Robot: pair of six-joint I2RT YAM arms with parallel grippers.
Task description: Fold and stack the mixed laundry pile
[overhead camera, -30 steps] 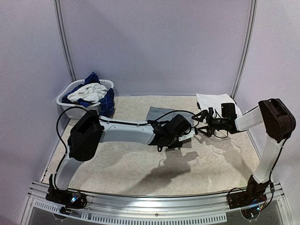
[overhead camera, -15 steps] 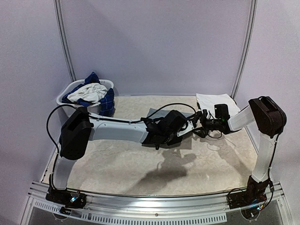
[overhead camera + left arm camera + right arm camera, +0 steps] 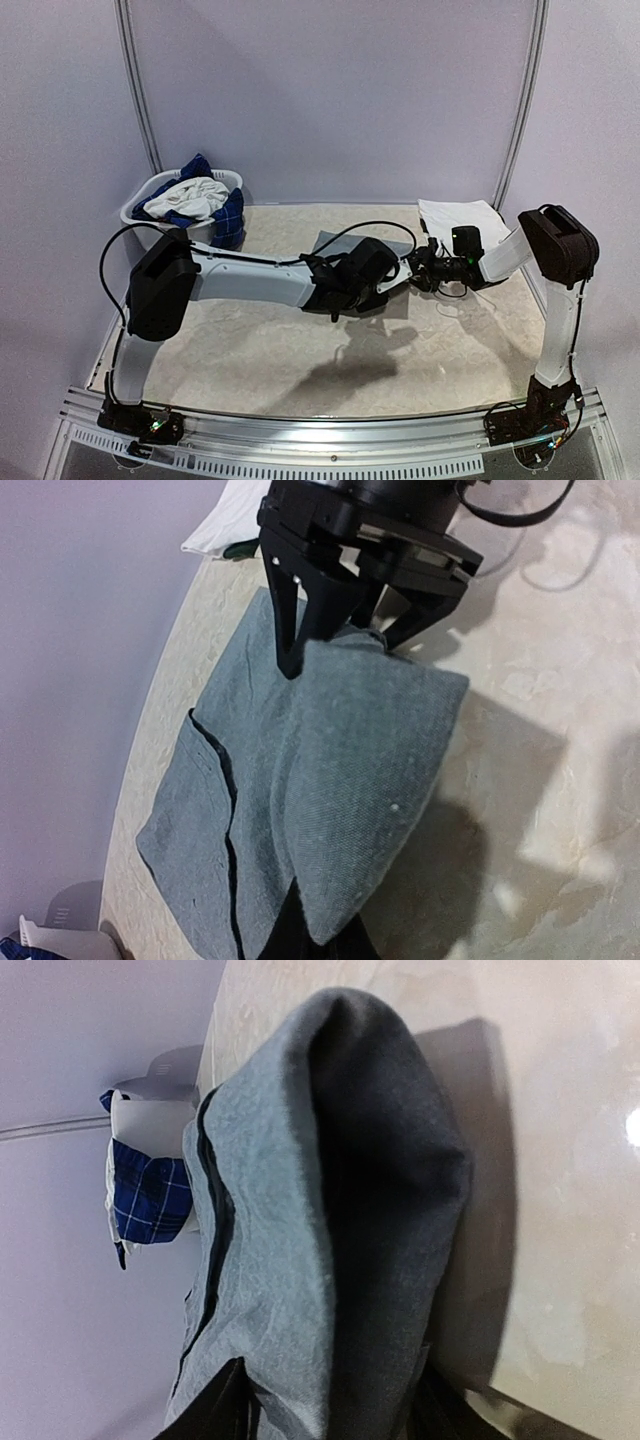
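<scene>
Leftward, basket (image 3: 141, 228) holding laundry pile (image 3: 195, 198), left claw pinching grey T-shirt (image 3: 330, 770), right claw closing on it

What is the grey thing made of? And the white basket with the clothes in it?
The grey T-shirt looks like soft cloth, probably knitted cotton or something like it, with a dull finish. You can see a fine grain, and it folds and droops. The basket looks like smooth white plastic, because its rim and wall keep a stiff shape.
</scene>
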